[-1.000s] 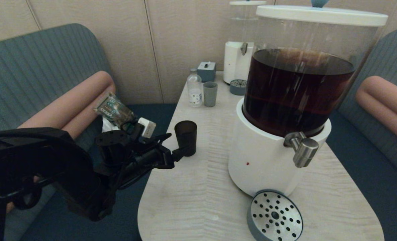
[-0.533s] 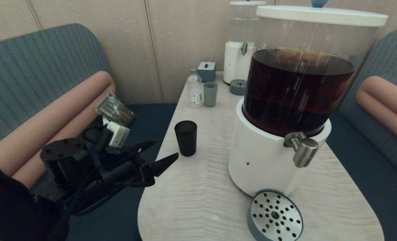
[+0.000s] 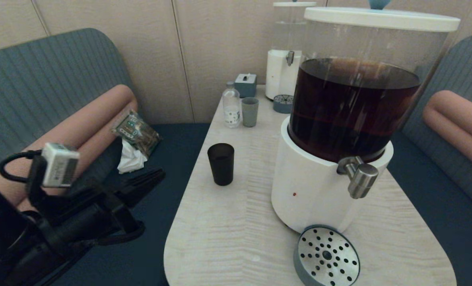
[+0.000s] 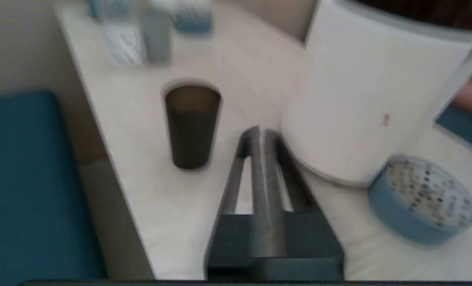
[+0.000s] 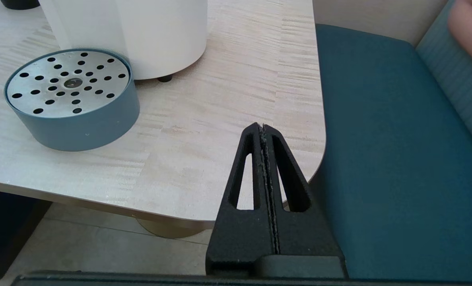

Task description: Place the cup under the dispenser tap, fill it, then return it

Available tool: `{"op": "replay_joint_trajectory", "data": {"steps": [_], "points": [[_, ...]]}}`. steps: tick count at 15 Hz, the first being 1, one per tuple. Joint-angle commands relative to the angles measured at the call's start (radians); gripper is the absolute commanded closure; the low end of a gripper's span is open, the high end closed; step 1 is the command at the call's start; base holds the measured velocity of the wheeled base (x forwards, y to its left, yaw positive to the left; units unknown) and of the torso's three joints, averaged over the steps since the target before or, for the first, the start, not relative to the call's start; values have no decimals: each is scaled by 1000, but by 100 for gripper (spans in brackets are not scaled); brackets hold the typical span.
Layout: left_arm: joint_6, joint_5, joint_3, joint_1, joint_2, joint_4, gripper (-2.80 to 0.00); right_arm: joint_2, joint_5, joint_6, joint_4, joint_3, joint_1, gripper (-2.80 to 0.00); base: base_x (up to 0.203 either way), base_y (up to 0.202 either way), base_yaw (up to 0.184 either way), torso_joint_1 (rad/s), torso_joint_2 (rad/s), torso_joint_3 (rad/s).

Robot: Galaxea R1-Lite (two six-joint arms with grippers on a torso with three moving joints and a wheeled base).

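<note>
1. The left tool [image 3: 156, 174] hangs off the table's left edge, over the dark blue bench seat, with its two fingers pressed together and nothing between them; the left wrist view [image 4: 259, 133] shows the same shut pair pointing toward the table.
2. Ahead of the left tool and a little toward the table's middle stands the cup [image 3: 220, 164], upright on the table [image 3: 236, 222] near its left edge, well apart from the tool; in the left wrist view the cup [image 4: 192, 125] is just to one side of the fingertips' line, not touched.
3. Beyond the cup from the left tool rises the large dispenser [image 3: 331, 186], its clear tank holding dark brown liquid on a white base.
4. The dispenser tap [image 3: 361, 180] juts from the base's front; nothing stands beneath it.
5. A round perforated drip tray [image 3: 326, 256] lies on the table near the base's foot, below and short of the tap.
6. Farther off along the table are a small bottle [image 3: 231, 105], a grey-green cup [image 3: 249, 111] and a smaller dispenser [image 3: 285, 71].
7. The right tool [image 5: 262, 129] sits parked by the table's near right corner, fingers pressed together and empty.
</note>
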Motion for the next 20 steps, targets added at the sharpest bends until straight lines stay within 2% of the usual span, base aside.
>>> {"op": "replay_joint_trajectory", "data": {"steps": [1,5,8,10,14,20], "points": [[-7,7,6,11,-139,3,0,-2,1,-1,0,0,0,0,0,0,0,0,0,0],[-16,16,16,88,-343,35,0,-2,1,-1,0,0,0,0,0,0,0,0,0,0],[-18,-13,11,228,-483,62,0,-2,1,-1,0,0,0,0,0,0,0,0,0,0],[-23,-31,20,279,-590,97,0,-2,1,-1,0,0,0,0,0,0,0,0,0,0],[-23,-31,-5,308,-856,260,0,-2,1,-1,0,0,0,0,0,0,0,0,0,0],[-17,-30,-71,306,-1171,597,0,-2,1,-1,0,0,0,0,0,0,0,0,0,0]]}}
